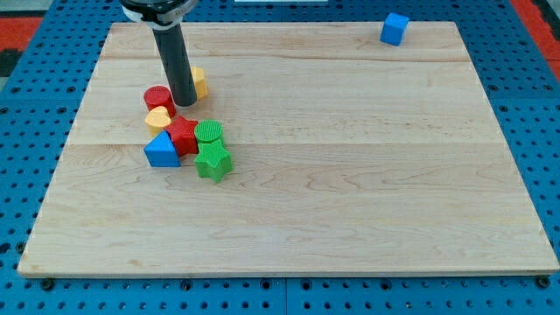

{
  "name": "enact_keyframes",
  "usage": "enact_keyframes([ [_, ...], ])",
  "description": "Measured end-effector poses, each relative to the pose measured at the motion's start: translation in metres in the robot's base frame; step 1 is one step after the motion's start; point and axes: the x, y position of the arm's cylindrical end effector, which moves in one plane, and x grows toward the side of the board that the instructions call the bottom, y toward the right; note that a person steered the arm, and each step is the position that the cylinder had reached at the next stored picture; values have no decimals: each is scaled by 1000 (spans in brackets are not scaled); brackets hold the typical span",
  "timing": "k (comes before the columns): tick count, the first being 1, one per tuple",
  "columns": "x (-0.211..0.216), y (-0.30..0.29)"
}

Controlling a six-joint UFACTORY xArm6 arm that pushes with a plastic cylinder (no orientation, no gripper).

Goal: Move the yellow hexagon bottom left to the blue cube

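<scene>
Starting from the view's bottom, the green star (213,163) and blue triangular block (161,150) lie nearest on the counter (350,201), then the green cylinder (209,132), a red block (183,134), the yellow heart (158,118) and red cylinder (158,96). My tip (185,102) stands just left of the yellow hexagon (199,82), touching it, probably to push it rightward. Half hidden, it looks orange-yellow. The rod has no jaws. Far at top right sits the blue cube (395,29).
</scene>
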Motion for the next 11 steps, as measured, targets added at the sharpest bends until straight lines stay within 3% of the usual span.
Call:
enact_keyframes([
  [1, -29, 12],
  [3, -64, -22],
  [4, -65, -17],
  [5, -65, 70],
  [6, -65, 119],
  [7, -65, 84],
  [8, -80, 94],
  [11, -92, 208],
])
